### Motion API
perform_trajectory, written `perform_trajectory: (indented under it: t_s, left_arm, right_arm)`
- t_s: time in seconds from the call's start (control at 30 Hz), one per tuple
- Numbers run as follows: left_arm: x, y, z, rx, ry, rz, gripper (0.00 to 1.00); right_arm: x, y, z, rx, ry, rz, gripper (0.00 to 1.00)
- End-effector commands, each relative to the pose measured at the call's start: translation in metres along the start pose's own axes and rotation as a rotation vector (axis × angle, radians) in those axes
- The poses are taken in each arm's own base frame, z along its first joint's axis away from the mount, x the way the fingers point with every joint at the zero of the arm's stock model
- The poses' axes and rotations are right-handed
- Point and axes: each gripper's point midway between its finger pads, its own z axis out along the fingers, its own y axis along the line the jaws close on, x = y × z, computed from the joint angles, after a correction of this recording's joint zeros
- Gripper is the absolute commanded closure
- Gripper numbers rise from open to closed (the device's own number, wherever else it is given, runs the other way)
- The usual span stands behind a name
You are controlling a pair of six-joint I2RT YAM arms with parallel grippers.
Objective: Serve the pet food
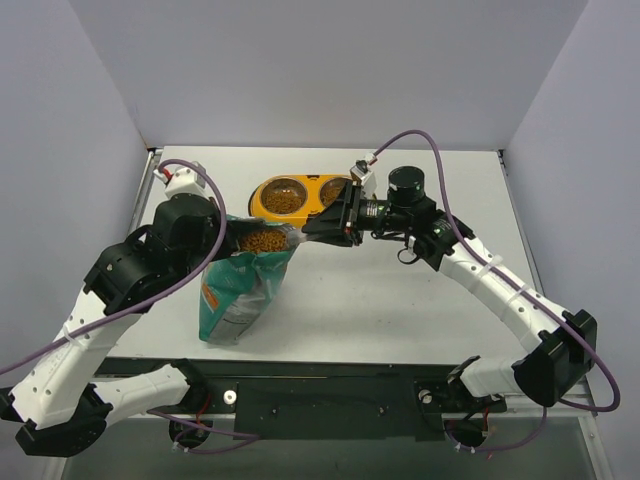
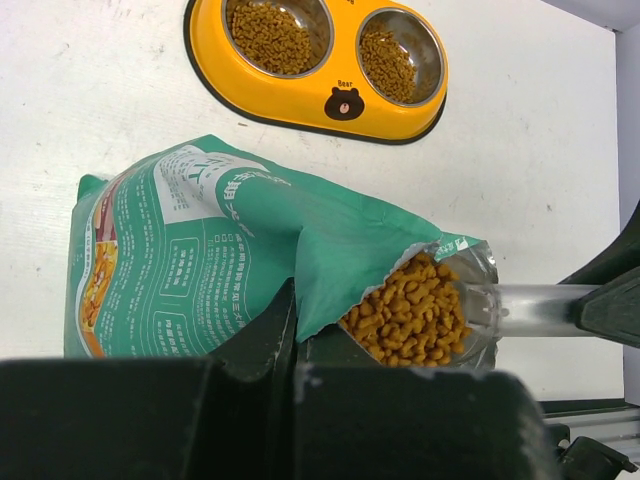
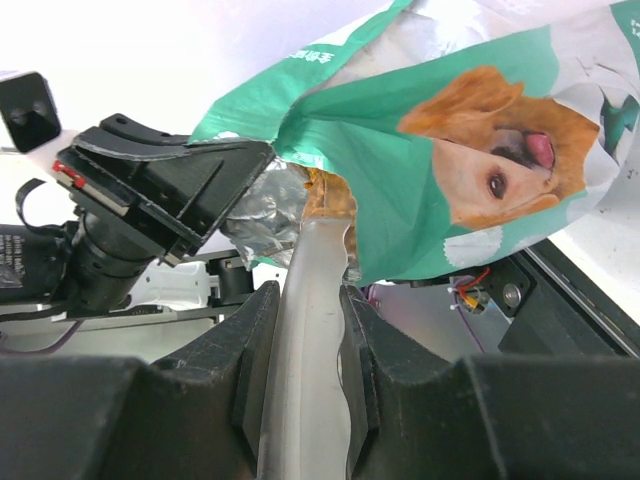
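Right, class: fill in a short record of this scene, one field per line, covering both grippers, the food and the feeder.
left gripper: shut on the bag at its open edge
right gripper: shut on the scoop handle
scoop: at the bag's mouth, full of kibble
feeder: yellow, kibble in both bowls

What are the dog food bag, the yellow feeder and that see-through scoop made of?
The bag looks like printed plastic film, creased and slightly glossy, with a crinkled silvery foil lining at its mouth. The feeder seems to be glossy yellow plastic, though painted metal is possible. Its bowls look like polished steel, since they reflect light. The scoop appears to be clear plastic.
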Motion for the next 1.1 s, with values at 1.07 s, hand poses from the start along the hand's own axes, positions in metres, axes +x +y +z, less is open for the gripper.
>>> perform_trajectory:
  t_s: [1.07]
  left_arm:
    - [-0.065, -0.018, -0.016, 0.028, -0.229, -0.220, 1.00]
  right_arm:
    - [-0.029, 0.059, -0.035, -0.254, -0.102, 0.062, 1.00]
